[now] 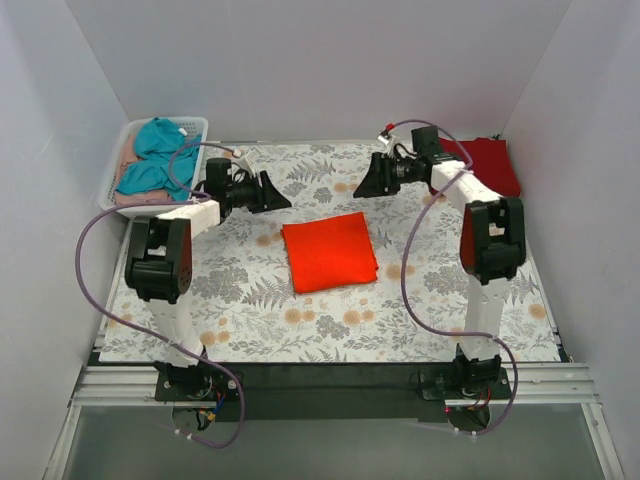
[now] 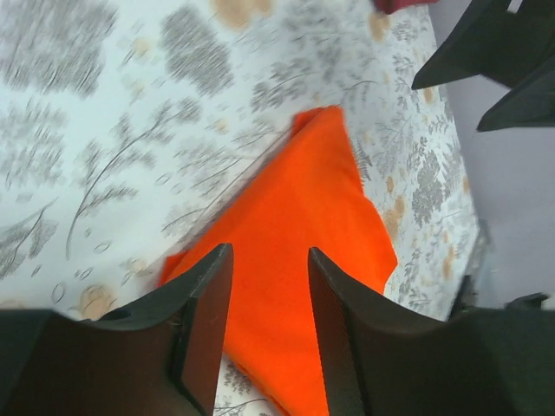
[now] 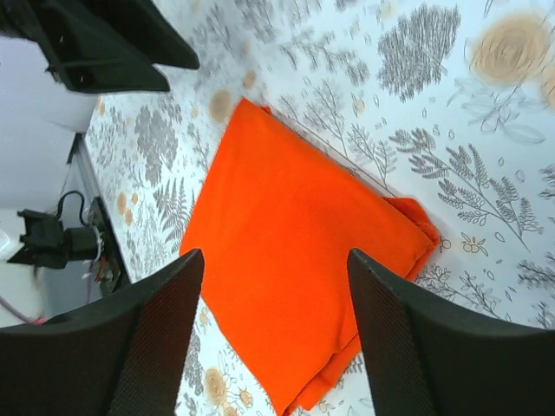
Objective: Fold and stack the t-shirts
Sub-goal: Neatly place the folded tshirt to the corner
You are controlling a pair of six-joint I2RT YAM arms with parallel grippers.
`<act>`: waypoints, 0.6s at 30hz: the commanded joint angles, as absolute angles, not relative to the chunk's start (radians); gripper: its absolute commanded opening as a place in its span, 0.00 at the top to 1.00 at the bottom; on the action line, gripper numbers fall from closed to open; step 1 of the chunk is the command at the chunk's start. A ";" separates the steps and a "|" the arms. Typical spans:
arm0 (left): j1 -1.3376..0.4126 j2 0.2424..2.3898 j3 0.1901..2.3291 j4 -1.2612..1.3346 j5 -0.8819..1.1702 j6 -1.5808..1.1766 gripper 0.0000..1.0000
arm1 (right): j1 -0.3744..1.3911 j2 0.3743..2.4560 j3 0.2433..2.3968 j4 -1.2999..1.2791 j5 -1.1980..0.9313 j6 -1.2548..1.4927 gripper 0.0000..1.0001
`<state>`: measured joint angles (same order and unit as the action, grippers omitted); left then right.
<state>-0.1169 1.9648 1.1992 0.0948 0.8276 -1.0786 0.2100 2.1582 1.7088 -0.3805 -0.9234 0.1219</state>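
Note:
The bright orange-red t-shirt (image 1: 329, 252) lies folded into a flat square at the middle of the floral cloth. It also shows in the left wrist view (image 2: 295, 225) and the right wrist view (image 3: 295, 251). A darker crimson t-shirt (image 1: 490, 165) lies folded at the back right corner. My left gripper (image 1: 282, 200) hovers above the cloth behind the orange shirt's left side, open and empty (image 2: 269, 253). Open and empty too, my right gripper (image 1: 360, 188) hangs behind the shirt's right side, jaws wide (image 3: 275, 257). Neither gripper touches the fabric.
A white basket (image 1: 112, 175) at the back left holds a teal garment (image 1: 155, 150) over a pale pink one (image 1: 128, 197). White walls close in on the left, back and right. Purple cables loop beside both arms.

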 commanded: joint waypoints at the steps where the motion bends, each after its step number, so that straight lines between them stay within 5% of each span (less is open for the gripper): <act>1: -0.263 1.705 1.207 -0.006 0.760 -0.840 0.59 | 0.201 1.909 1.587 -0.373 -0.827 0.084 0.24; 8: -0.620 1.500 1.023 -0.041 0.390 -0.503 0.57 | 0.138 1.665 1.258 -0.350 -0.639 0.192 0.19; 11: -0.763 1.482 0.944 -0.005 0.286 -0.378 0.57 | 0.074 1.602 1.157 -0.337 -0.523 0.267 0.02; 18: -0.917 1.600 0.916 0.132 0.169 -0.226 0.57 | -0.026 1.549 0.938 -0.206 -0.635 0.429 0.04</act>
<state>-0.8951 1.5932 0.9142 0.0513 0.2802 -0.3473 -0.0063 1.6077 0.9989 -0.3042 -0.5961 0.3096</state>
